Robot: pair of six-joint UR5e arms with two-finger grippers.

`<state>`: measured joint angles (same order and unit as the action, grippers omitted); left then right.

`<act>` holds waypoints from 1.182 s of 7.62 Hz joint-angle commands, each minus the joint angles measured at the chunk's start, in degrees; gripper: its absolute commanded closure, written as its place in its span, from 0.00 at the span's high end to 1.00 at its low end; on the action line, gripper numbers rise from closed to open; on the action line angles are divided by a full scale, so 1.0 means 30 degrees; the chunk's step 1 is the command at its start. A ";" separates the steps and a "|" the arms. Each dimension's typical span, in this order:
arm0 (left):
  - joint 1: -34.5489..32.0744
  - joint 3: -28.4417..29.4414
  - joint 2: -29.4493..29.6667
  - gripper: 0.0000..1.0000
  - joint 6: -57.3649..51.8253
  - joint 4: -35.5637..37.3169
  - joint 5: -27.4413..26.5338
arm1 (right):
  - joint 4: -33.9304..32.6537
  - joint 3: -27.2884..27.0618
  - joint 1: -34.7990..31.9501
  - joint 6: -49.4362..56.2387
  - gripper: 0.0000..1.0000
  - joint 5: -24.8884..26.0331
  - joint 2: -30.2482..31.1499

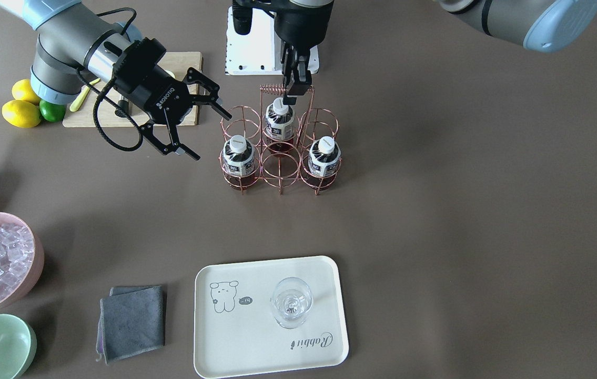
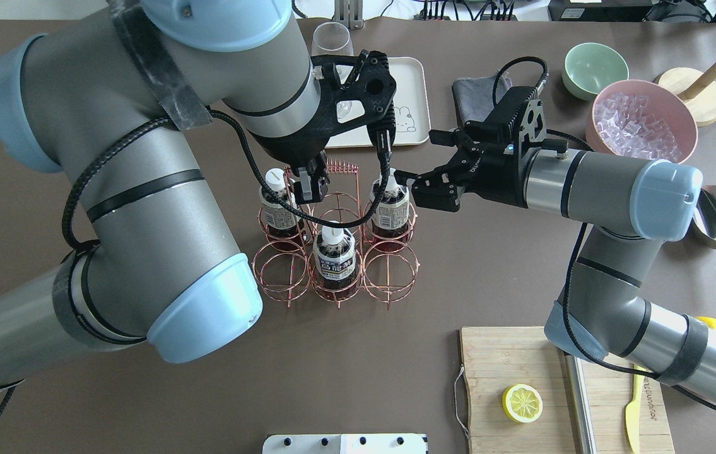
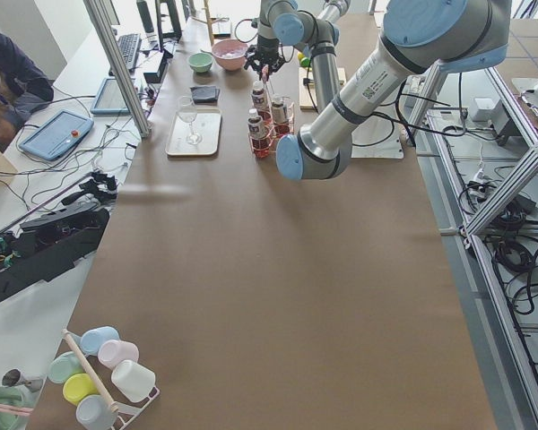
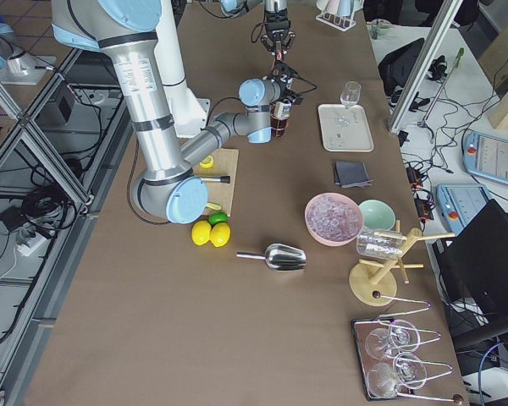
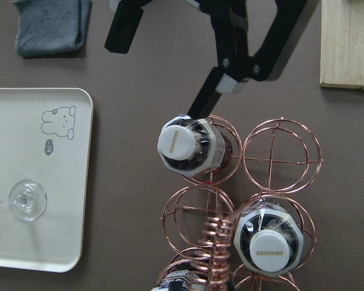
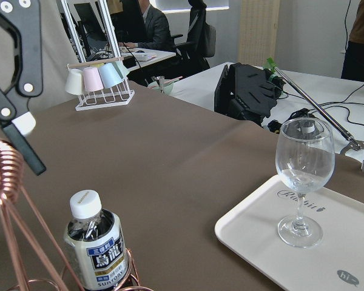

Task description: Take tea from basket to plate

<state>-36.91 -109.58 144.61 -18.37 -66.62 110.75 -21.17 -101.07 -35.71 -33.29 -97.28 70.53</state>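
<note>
While the left gripper (image 1: 290, 97) points straight down clamped on the basket (image 1: 262, 158) handle, the right gripper (image 1: 212, 136) reaches in sideways, jaws wide, just beside the tea (image 1: 238, 157).

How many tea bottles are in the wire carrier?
3: one tea bottle in the wire carrier's middle cell nearest the robot, two more in the far row's end cells. None seems hidden.

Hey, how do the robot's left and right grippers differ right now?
The left gripper points straight down, shut on the basket handle; the right gripper lies nearly level, open. The left gripper hangs over the basket's middle; the right gripper sits beside it, by a corner tea bottle. Both are black and two-fingered.
</note>
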 commanded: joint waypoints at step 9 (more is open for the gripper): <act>-0.0002 -0.0211 0.0106 0.00 0.0029 0.0028 0.0025 | -0.1910 0.0555 0.2382 0.2771 0.26 0.3190 -0.1068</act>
<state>-36.91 -110.16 144.88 -18.33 -66.54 110.78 -26.14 -99.67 -28.52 -28.09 -87.97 67.77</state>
